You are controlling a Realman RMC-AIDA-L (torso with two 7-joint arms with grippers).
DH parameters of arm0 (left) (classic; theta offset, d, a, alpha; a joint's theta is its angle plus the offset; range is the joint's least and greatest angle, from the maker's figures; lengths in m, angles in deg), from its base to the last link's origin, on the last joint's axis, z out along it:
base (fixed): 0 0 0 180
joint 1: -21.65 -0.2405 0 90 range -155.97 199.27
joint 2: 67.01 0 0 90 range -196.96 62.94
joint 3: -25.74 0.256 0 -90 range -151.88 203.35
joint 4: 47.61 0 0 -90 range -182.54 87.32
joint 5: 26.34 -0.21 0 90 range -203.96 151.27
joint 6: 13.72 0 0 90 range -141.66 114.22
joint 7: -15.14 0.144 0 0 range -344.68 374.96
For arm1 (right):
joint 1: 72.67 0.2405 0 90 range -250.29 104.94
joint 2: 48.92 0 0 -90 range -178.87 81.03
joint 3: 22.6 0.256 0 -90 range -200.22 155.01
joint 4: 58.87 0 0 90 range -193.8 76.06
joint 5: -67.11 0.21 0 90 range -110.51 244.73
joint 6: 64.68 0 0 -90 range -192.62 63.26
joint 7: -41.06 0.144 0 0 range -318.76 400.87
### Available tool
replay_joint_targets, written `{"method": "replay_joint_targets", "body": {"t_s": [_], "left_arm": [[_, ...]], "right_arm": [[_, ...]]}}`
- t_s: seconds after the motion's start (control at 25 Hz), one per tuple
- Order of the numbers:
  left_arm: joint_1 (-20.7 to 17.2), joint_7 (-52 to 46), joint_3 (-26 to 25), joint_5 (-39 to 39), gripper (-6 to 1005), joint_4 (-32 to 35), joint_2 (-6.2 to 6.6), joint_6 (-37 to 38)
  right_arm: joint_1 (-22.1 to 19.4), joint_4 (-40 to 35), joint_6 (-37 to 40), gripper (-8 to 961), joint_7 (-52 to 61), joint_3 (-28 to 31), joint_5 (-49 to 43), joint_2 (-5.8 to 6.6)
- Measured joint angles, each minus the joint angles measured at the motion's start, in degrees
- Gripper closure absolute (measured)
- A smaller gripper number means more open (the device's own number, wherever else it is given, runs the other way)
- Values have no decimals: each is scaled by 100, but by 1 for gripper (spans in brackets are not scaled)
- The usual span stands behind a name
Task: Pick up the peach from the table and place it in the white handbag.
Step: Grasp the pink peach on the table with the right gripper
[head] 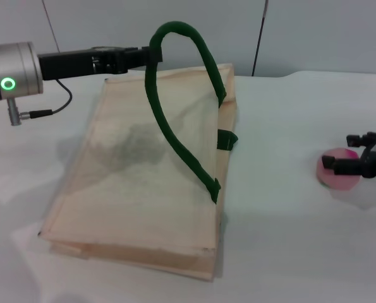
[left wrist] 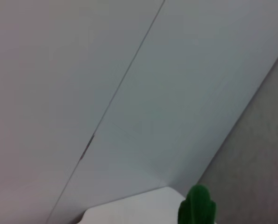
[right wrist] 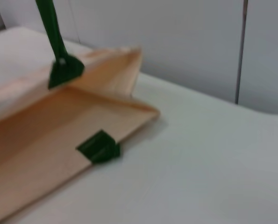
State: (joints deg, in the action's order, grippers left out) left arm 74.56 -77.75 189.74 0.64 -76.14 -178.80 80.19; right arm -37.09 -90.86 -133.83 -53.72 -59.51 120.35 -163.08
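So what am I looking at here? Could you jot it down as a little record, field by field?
table: white table
bag: white handbag lying flat, one green handle pulled up into an arch
left gripper: left gripper at the top of that handle, holding it up
fruit: peach on the table, apart from the bag on the robot's right
right gripper: right gripper at the peach, fingers either side of it
task state: peach not yet in the bag
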Motion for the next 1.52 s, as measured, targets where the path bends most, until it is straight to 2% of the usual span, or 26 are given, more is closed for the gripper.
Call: {"method": "replay_joint_targets", "body": {"t_s": [0.24, 0.6, 0.8, 1.0, 1.28, 1.52], "left_arm": [[-20, 0, 0, 203, 880, -55, -14, 235], [-89, 0, 0, 309, 880, -57, 6, 342], [-89, -4, 0, 313, 880, -57, 8, 359], [-88, -8, 0, 316, 880, -57, 10, 383], [-94, -33, 0, 318, 880, -56, 43, 429], [-104, -35, 0, 318, 880, -56, 49, 436]], "right_arm": [[85, 0, 32, 61, 225, 6, -457, -10], [111, -1, 41, 70, 262, -4, -558, -28], [108, -123, -23, 209, 271, -10, -564, -63], [80, -240, -77, 234, 275, -16, -567, -120], [80, -257, -182, 270, 276, -26, -569, -121], [90, -257, -227, 342, 276, -116, -569, -130]]}}
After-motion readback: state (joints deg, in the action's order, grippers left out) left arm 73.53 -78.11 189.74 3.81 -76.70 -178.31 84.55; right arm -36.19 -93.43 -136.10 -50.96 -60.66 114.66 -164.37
